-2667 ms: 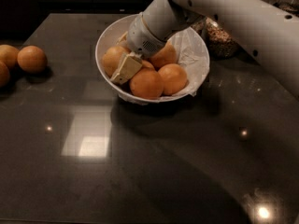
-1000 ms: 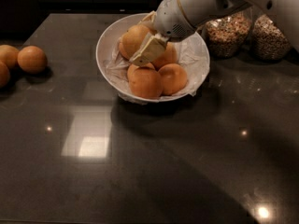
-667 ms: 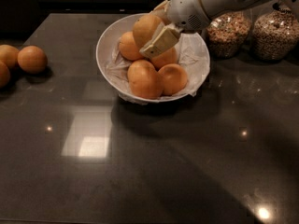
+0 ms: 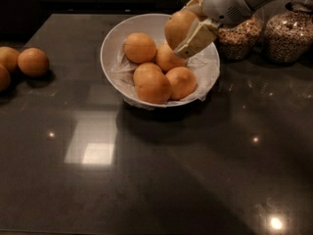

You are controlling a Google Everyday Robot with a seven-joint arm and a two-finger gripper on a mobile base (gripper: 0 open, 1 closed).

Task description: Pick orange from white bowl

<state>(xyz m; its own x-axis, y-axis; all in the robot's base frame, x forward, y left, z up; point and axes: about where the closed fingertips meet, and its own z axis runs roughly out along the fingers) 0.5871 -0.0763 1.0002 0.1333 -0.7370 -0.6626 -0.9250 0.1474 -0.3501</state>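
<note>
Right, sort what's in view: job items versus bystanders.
Job: the gripper above the bowl's far-right rim, shut on the orange; the white bowl.
Lying about: five other oranges in the bowl; loose oranges at left; two jars behind.

My dark, glossy countertop (image 4: 161,180) carries the white bowl (image 4: 108,43) a little toward 12 o'clock from its middle. Three loose oranges (image 4: 33,61) sit close together at 10 o'clock by the left edge, well apart from the bowl. Two glass jars (image 4: 288,35) of grain stand side by side at 2 o'clock, the nearer one just beside the bowl. Lights glint on the bare surface. My gripper (image 4: 185,27) hangs above the bowl's 1 o'clock rim, clamped around an orange (image 4: 176,26).
</note>
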